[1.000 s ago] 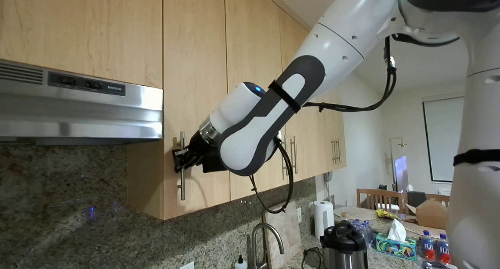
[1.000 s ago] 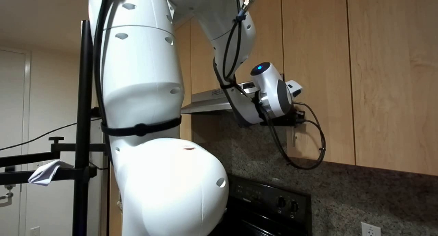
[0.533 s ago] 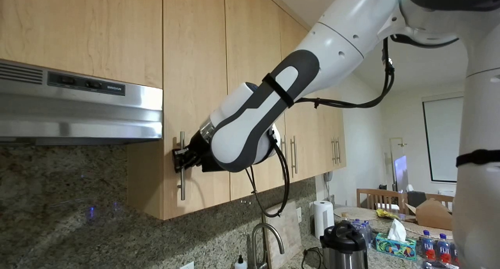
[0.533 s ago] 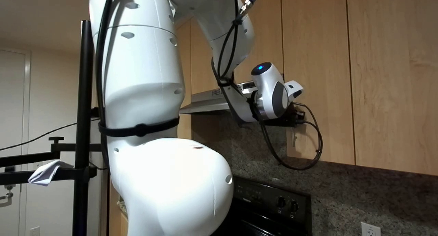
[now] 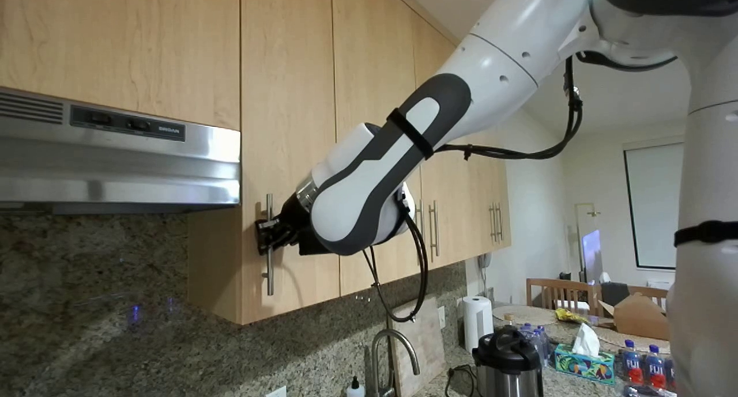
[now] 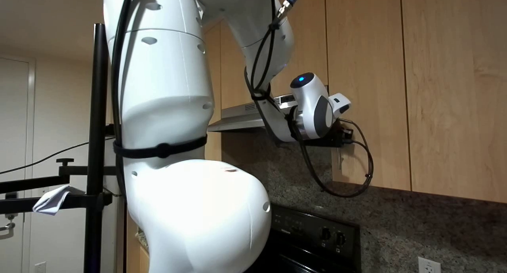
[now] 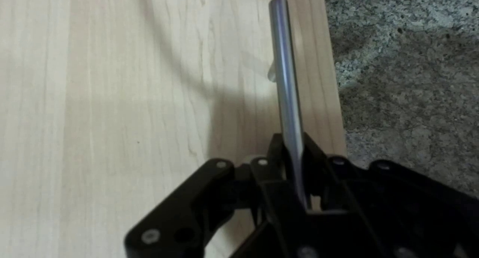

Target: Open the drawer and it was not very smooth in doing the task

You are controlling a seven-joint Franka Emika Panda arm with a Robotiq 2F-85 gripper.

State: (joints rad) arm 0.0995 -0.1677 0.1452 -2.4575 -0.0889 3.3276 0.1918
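1. A tall, narrow light-wood cabinet door hangs at three o'clock from the Broan range hood in an exterior view, its front flush with the neighbouring door.
2. Our tool is clamped on the door's silver bar handle, with black fingers at nine and three o'clock of the bar, as we see in the wrist view.
3. The bar runs upright near the door's edge and, in an exterior view, shows past the tool at both twelve and six o'clock.
4. Granite backsplash lies at three o'clock from the handle in the wrist view.
5. In an exterior view, the white arm extends from the tool toward two o'clock; at four o'clock, on the granite worktop, we find a paper towel roll, a black-lidded steel cooker and a tissue box.
6. In an exterior view, a black stove stands at six o'clock from the arm's wrist joint; the fingers are hidden from us there.
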